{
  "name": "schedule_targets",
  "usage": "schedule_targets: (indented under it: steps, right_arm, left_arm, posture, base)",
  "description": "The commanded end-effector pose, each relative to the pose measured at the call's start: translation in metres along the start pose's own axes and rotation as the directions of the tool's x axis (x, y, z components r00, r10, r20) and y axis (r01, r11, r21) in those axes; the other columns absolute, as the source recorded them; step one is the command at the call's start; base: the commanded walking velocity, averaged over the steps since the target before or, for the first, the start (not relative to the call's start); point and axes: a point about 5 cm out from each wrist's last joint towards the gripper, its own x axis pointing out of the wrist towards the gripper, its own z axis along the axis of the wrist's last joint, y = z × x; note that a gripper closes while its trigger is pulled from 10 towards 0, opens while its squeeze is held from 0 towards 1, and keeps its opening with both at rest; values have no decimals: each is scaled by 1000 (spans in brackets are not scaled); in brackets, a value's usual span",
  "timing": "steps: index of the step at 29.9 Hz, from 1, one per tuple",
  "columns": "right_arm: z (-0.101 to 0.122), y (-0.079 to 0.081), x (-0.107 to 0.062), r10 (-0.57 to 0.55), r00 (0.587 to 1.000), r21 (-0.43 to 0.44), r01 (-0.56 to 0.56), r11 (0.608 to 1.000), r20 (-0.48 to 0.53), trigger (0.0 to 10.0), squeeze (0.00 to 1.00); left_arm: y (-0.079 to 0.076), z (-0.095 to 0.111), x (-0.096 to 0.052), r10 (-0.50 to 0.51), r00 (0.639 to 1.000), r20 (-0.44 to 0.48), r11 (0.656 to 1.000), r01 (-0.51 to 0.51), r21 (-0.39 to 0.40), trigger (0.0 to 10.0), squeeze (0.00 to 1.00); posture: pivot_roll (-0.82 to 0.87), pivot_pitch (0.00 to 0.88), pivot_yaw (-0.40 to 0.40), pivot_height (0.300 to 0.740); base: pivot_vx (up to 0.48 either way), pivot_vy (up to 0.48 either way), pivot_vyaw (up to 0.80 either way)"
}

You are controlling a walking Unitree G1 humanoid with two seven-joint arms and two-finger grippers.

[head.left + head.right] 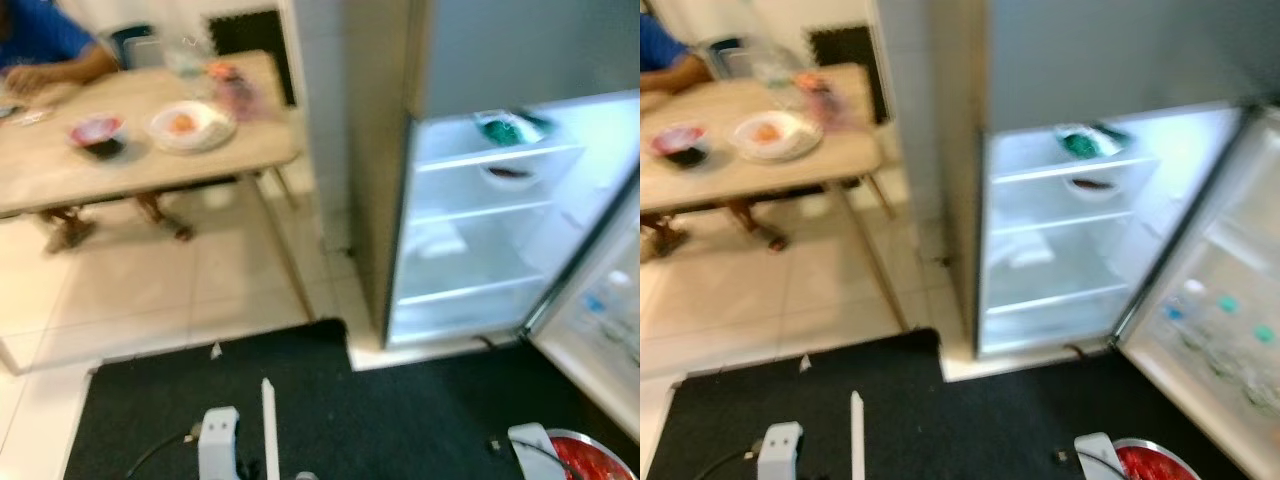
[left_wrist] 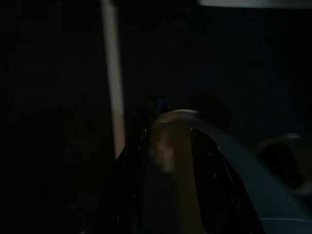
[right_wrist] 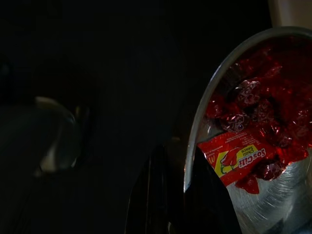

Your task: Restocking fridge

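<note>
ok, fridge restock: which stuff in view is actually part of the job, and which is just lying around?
Job:
- open fridge, door swung wide
- metal bowl of red packets, rim between the right gripper fingers
- two bowls already on the fridge shelves

Lying about:
- dining table with dishes
- person seated at it
- black mat

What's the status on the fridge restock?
Right tool shut on bowl rim, red packets inside. Left tool low over the dark mat, fingers unclear. Fridge open ahead, shelves mostly bare. Path clear.
</note>
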Motion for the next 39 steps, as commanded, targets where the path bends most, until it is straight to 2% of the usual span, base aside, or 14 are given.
schedule_targets:
  steps: [1, 14, 22, 39]
  right_arm:
    - [-9, -1, -2, -6, 1000, 3, 6, 1000, -27, 10000, 0]
    - [-8, -3, -2, -26, 999, 0, 26, 1000, -22, 10000, 0]
    - [-9, -5, -2, -43, 999, 13, 44, 999, -28, 10000, 0]
    - [-11, -3, -3, -32, 999, 15, 32, 999, -24, 10000, 0]
  left_arm:
    - [-2, -4, 0, -6, 1000, -16, 1000, 6, 2, 10000, 0]
    - [-6, -5, 1, -16, 1000, -24, 1000, 16, -3, 10000, 0]
    - [-5, -6, 1, -25, 999, -34, 999, 24, -27, 10000, 0]
    - [-2, -5, 0, -25, 999, -38, 999, 24, -27, 10000, 0]
  posture:
    - [-22, 83, 6, 740]
    - [-25, 80, 4, 740]
    - [-25, 80, 4, 740]
    - [-26, 83, 6, 740]
  base:
    - [0, 0, 800]
    - [0, 0, 800]
    - [0, -90, 0]
    - [0, -462, 0]
